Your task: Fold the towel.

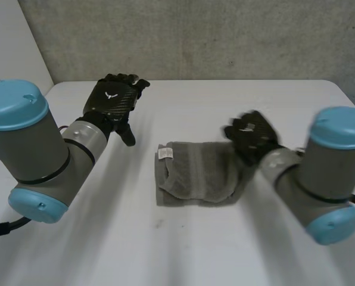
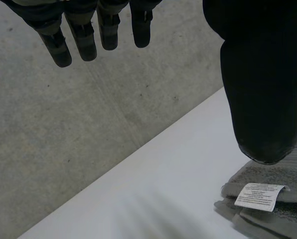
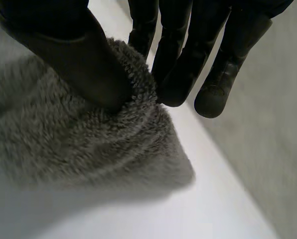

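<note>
A grey towel lies folded into a small thick rectangle in the middle of the white table, its white label at the far left corner. My right hand is at the towel's far right corner. In the right wrist view its thumb presses on the towel and its fingers curl in against the edge, pinching the cloth. My left hand hovers open to the left of the towel, apart from it. In the left wrist view its fingers hang straight, with the label below the thumb.
A grey wall runs along the table's far edge. Bare table surface lies in front of the towel and to its left, under the left arm. The right arm stands over the table's right side.
</note>
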Robot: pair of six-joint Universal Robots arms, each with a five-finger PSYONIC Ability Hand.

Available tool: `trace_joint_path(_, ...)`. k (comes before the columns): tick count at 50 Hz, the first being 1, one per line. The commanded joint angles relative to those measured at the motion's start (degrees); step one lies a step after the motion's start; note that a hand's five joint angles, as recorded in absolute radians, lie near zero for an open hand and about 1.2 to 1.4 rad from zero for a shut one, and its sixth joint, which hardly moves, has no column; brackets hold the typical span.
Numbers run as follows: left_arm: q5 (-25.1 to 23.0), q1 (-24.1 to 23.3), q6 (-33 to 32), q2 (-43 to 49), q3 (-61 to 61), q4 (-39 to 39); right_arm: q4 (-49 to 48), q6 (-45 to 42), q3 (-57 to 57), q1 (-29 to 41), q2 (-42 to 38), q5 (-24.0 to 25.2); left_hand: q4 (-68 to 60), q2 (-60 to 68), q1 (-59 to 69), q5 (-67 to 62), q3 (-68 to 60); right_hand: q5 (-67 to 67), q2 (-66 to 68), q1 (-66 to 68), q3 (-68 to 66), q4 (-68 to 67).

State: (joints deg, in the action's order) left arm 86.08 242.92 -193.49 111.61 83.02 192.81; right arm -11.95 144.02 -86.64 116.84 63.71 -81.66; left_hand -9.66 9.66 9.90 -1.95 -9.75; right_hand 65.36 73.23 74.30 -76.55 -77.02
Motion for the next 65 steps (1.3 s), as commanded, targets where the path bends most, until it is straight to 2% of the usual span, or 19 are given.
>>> trace_joint_path(1,0.1,1.1,0.7,-1.4,1.1,0.2,1.0,-3.1,11.0,16.6,-7.8,1.2,-1.6,1.6,1.3,0.7,-1.5,4.6,6.8,5.7,-3.4,-3.0)
trace_joint_path(4,0.7,1.5,1.9,-1.8,1.4,0.2,2.3,-7.1,12.0,19.8,-12.4,3.2,-1.6,1.6,1.3,0.7,-1.5,4.6,6.8,5.7,-3.4,-3.0)
trace_joint_path(8,1.9,1.6,3.1,-2.2,1.3,0.2,3.7,-11.1,11.9,21.0,-14.8,3.3,-1.6,1.6,1.3,0.7,-1.5,3.4,5.5,4.4,-2.2,-1.7)
trace_joint_path(10,2.6,1.5,3.6,-2.2,0.9,0.2,4.0,-10.9,10.7,20.4,-13.1,3.4,-1.6,1.6,1.3,0.7,-1.5,-65.4,-63.2,-64.3,66.6,67.0)
trace_joint_path(11,2.6,1.5,3.6,-2.2,0.9,0.2,4.0,-10.9,10.7,20.4,-13.1,3.4,-1.6,1.6,1.3,0.7,-1.5,-65.4,-63.2,-64.3,66.6,67.0)
trace_joint_path(15,2.8,0.7,3.6,-1.7,-0.9,0.2,1.4,0.9,7.6,17.9,-5.9,3.7,-2.9,2.9,2.7,-0.6,-2.8,-65.4,-63.2,-64.3,66.6,67.0)
trace_joint_path(16,2.8,0.7,3.6,-1.7,-0.9,0.2,1.4,1.0,7.5,17.9,-5.9,3.7,-2.9,2.9,2.7,-0.6,-2.8,-65.4,-63.2,-64.3,66.6,67.0)
trace_joint_path(18,3.9,-0.2,4.1,-0.9,-3.5,0.0,-0.9,13.2,4.1,11.6,-1.2,3.3,-4.3,4.3,4.0,-2.0,-4.2,-65.4,-63.2,-64.3,66.6,67.0)
trace_joint_path(19,3.9,-0.3,4.1,-0.9,-3.5,0.0,-0.9,13.3,4.1,11.6,-1.2,3.3,-4.3,4.3,4.0,-2.0,-4.2,-65.4,-63.2,-64.3,66.6,67.0)
trace_joint_path(21,5.9,-2.9,4.8,1.4,-6.3,-0.2,-1.1,23.9,1.3,5.4,3.3,3.4,-4.3,4.3,4.0,-2.0,-4.2,-65.4,-63.2,-64.3,66.6,67.0)
trace_joint_path(22,5.9,-2.9,4.8,1.4,-6.3,-0.2,-1.1,23.9,1.3,5.4,3.4,3.4,-4.3,4.3,4.0,-2.0,-4.2,-65.4,-63.2,-64.3,66.6,67.0)
trace_joint_path(26,7.5,-7.0,7.2,6.0,-10.9,-2.6,1.8,34.4,-0.1,0.1,4.8,4.0,-3.4,3.4,3.2,-1.1,-3.3,-65.4,-63.2,-64.3,66.6,67.0)
trace_joint_path(28,7.7,-7.8,8.3,7.7,-11.8,-4.2,3.6,35.8,0.3,-1.0,4.5,4.2,-3.4,3.4,3.2,-1.1,-3.3,-65.4,-63.2,-64.3,66.6,67.0)
trace_joint_path(34,8.0,-10.1,14.8,12.7,-13.0,-10.5,9.9,36.2,4.9,-2.5,-0.2,4.1,-2.2,2.2,2.0,0.0,-2.2,-65.4,-63.2,-64.3,66.6,67.0)
trace_joint_path(40,10.4,-10.3,16.0,13.8,-11.0,-13.8,16.9,36.1,11.1,-1.8,-5.9,4.7,-0.9,0.9,0.6,1.4,-0.8,-65.4,-63.2,-64.3,66.6,67.0)
trace_joint_path(44,13.6,-10.2,15.3,13.8,-7.2,-13.0,22.2,35.7,17.6,-1.1,-11.6,4.8,-0.4,0.4,0.1,1.9,-0.3,-65.4,-63.2,-64.3,66.6,67.0)
trace_joint_path(49,13.8,-10.0,14.1,14.9,-4.5,-11.1,24.6,32.4,22.1,1.5,-15.5,4.0,-0.4,0.4,0.1,1.9,-0.3,-65.4,-63.2,-64.3,66.6,67.0)
trace_joint_path(56,13.7,-9.3,5.6,16.5,-1.9,-5.2,24.4,26.2,25.6,4.2,-19.9,2.0,-0.4,0.4,0.1,1.9,-0.3,-65.4,-63.2,-64.3,66.6,67.0)
trace_joint_path(65,13.5,-9.3,3.0,16.3,-2.9,-3.2,24.1,21.9,26.1,5.1,-19.8,-0.9,-0.4,0.4,0.1,1.9,-0.3,-65.4,-63.2,-64.3,66.6,67.0)
